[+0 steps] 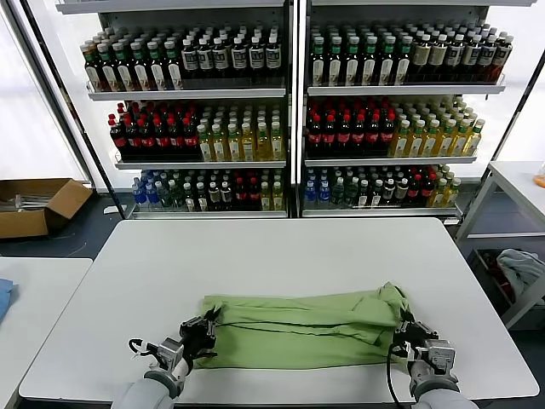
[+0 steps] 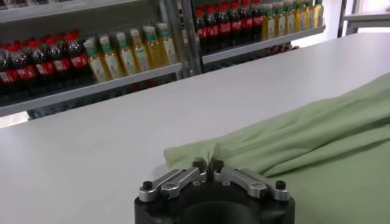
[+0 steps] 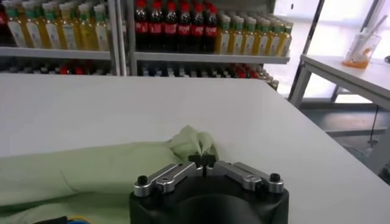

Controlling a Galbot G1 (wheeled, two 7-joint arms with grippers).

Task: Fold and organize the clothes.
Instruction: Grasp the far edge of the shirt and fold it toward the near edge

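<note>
A light green shirt (image 1: 298, 328) lies folded into a long band across the near part of the white table (image 1: 281, 256). My left gripper (image 1: 207, 326) is shut on the shirt's left end; in the left wrist view the cloth (image 2: 286, 146) bunches into the closed gripper (image 2: 208, 165). My right gripper (image 1: 403, 331) is shut on the shirt's right end; in the right wrist view the cloth (image 3: 116, 167) gathers into a peak at the closed gripper (image 3: 203, 159). Collar, buttons and printed patch are hidden.
Shelves of bottles (image 1: 289, 111) stand behind the table. A cardboard box (image 1: 38, 204) sits on the floor at left. A second table edge with a blue cloth (image 1: 4, 298) is at far left. A side table (image 1: 519, 183) and grey-blue cloth bundle (image 1: 521, 268) are at right.
</note>
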